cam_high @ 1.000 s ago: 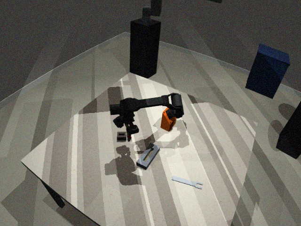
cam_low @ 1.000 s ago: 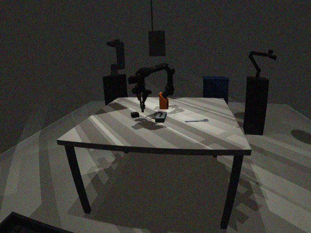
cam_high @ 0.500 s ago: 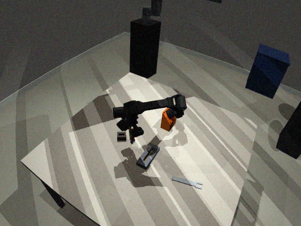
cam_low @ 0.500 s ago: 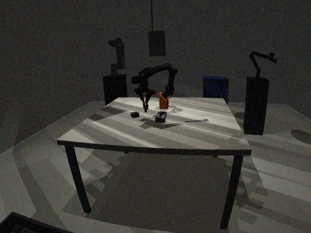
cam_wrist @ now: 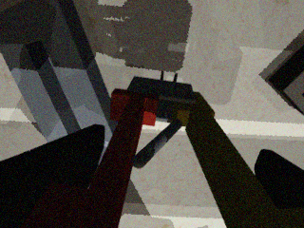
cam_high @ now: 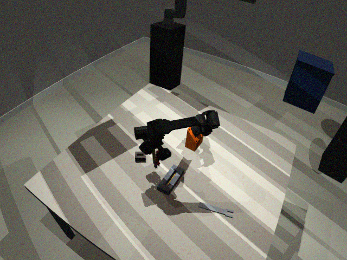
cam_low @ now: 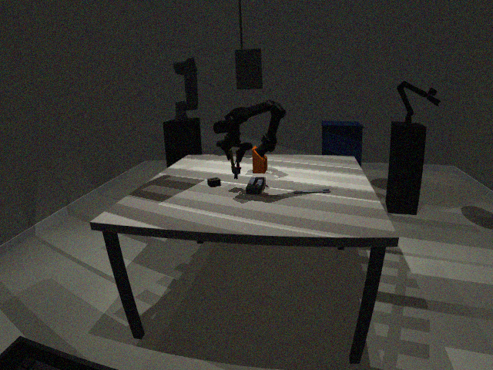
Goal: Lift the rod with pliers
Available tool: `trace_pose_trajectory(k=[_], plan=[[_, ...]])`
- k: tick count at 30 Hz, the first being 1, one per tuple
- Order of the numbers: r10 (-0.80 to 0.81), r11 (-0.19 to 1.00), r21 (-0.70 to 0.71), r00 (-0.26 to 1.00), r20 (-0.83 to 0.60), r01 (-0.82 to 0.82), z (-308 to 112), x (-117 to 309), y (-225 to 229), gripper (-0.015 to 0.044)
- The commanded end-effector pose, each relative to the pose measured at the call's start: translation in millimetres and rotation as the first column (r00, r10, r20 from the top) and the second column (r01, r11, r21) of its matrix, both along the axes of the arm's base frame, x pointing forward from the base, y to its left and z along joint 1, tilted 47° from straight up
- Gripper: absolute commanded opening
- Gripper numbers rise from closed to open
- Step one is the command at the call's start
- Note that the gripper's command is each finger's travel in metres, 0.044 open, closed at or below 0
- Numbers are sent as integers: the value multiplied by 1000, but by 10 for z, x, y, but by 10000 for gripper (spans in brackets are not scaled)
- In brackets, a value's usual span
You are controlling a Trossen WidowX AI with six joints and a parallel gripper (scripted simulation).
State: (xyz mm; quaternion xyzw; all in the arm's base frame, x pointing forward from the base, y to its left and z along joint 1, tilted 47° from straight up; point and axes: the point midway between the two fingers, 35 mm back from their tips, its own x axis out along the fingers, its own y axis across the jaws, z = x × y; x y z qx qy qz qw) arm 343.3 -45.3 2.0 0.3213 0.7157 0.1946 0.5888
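My gripper (cam_high: 155, 151) (cam_low: 233, 153) (cam_wrist: 181, 147) is shut on the locking pliers (cam_high: 155, 161) (cam_low: 236, 170) (cam_wrist: 161, 90), with its black fingers on the outside of their red and yellow handles. The pliers hang head down above the table, between the holster and the channel block. Their two thin jaws stand slightly apart in the wrist view. The grey channel block (cam_high: 162, 188) (cam_low: 254, 185) (cam_wrist: 97, 83) lies on the table. The yellow rod (cam_high: 171, 179) is in its slot; the wrist view does not show the rod clearly. The small dark holster (cam_high: 140, 160) (cam_low: 213, 182) (cam_wrist: 295, 90) stands empty.
A flat grey bar with a forked end (cam_high: 212, 208) (cam_low: 310, 192) lies on the table (cam_high: 243, 238) (cam_low: 318, 223), to the right of the channel block. The orange arm base (cam_high: 193, 141) (cam_low: 259, 162) stands behind the block. Striped shadows cover the table top.
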Motion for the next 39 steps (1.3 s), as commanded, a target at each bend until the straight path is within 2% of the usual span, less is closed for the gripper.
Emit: trace_pose_trajectory(k=[1, 39], plan=[[13, 1000, 5, 999, 33, -13, 83, 6, 26, 319], [206, 976, 19, 950, 234, -216, 545, -91, 535, 319]])
